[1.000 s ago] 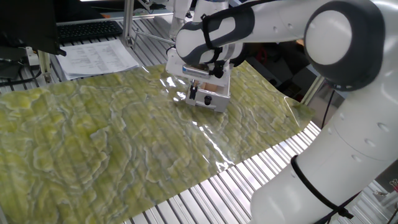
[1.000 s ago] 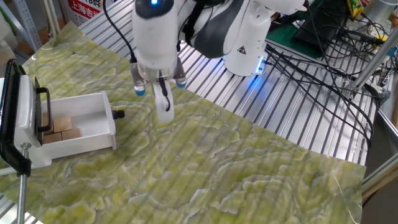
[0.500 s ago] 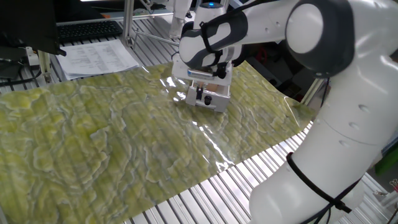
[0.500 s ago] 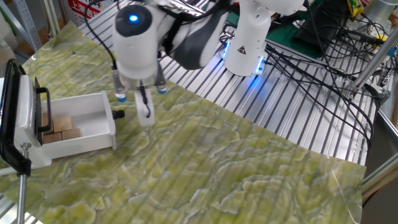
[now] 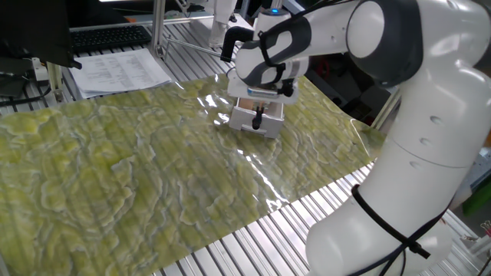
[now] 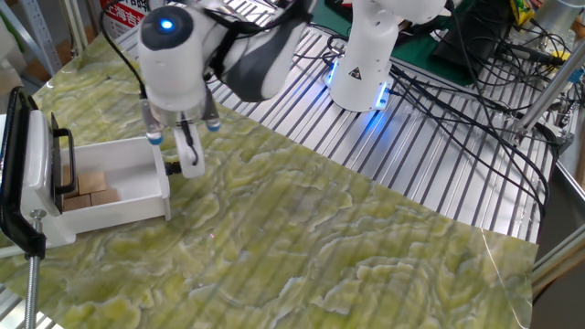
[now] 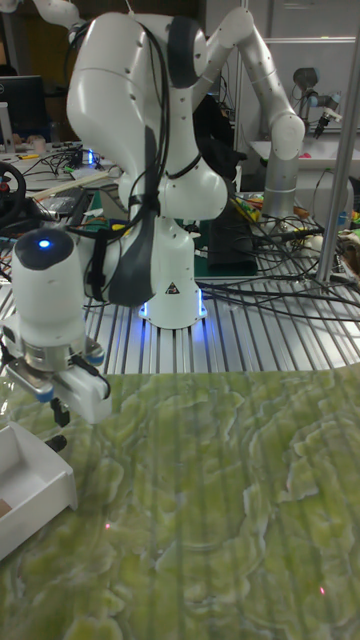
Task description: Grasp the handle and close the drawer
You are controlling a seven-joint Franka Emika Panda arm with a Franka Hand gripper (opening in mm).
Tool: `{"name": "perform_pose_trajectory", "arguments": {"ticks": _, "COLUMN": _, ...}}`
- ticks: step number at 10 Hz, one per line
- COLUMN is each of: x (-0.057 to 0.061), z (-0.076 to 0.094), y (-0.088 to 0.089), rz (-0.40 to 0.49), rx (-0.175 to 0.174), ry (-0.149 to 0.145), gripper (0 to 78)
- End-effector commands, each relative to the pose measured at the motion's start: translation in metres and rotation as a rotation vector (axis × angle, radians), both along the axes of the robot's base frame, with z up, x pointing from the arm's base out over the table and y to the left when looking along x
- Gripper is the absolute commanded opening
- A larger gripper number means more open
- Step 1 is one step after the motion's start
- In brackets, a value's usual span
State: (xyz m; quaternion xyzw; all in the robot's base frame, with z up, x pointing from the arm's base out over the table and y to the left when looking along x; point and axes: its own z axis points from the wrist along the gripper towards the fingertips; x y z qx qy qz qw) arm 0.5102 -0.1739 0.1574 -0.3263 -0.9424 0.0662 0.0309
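Observation:
The drawer (image 6: 119, 187) is a small white box pulled out of its white housing (image 6: 32, 178) at the left, with tan wooden blocks (image 6: 91, 189) inside. Its front panel (image 5: 265, 123) faces me in one fixed view. The handle (image 7: 56, 441), a tiny black knob, shows just below the fingertips in the tall view; in another view it shows just beside the fingers. My gripper (image 6: 185, 155) hangs shut right at the drawer front, its fingers together close by the knob, with nothing held. It also appears as the gripper (image 7: 80, 408) and as the gripper (image 5: 258, 116).
A green patterned mat (image 6: 302, 247) covers the slatted metal table. The robot base (image 6: 361, 64) with a blue light and loose cables (image 6: 457, 91) stand at the back. Papers (image 5: 119, 70) and a keyboard (image 5: 107, 37) lie beyond the mat's far edge.
My gripper has travelled across the mat to the drawer front and dropped lower, from well beside it to right over the knob. The drawer has not moved.

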Motion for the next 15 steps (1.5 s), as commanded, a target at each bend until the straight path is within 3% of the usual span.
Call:
{"name": "perform_pose_trajectory", "arguments": {"ticks": 1, "x": 0.004, "z": -0.006, "y": -0.015, "rz": 0.007, "rx": -0.018, "ry": -0.053, "gripper": 0.0}}
{"name": "perform_pose_trajectory", "arguments": {"ticks": 3, "x": 0.004, "z": -0.004, "y": -0.009, "rz": 0.035, "rx": -0.017, "ry": -0.077, "gripper": 0.0}}
{"name": "perform_pose_trajectory", "arguments": {"ticks": 5, "x": 0.003, "z": 0.002, "y": 0.006, "rz": 0.024, "rx": -0.019, "ry": -0.073, "gripper": 0.0}}
{"name": "perform_pose_trajectory", "arguments": {"ticks": 6, "x": 0.001, "z": 0.004, "y": 0.011, "rz": 0.014, "rx": -0.079, "ry": -0.07, "gripper": 0.0}}
{"name": "perform_pose_trajectory", "arguments": {"ticks": 7, "x": 0.001, "z": 0.003, "y": 0.01, "rz": 0.017, "rx": -0.095, "ry": -0.07, "gripper": 0.0}}
{"name": "perform_pose_trajectory", "arguments": {"ticks": 9, "x": -0.001, "z": -0.004, "y": 0.0, "rz": 0.048, "rx": -0.087, "ry": -0.074, "gripper": 0.0}}
{"name": "perform_pose_trajectory", "arguments": {"ticks": 13, "x": -0.001, "z": -0.005, "y": -0.001, "rz": 0.018, "rx": -0.077, "ry": -0.09, "gripper": 0.0}}
{"name": "perform_pose_trajectory", "arguments": {"ticks": 15, "x": -0.001, "z": -0.005, "y": -0.001, "rz": 0.021, "rx": -0.032, "ry": -0.102, "gripper": 0.0}}
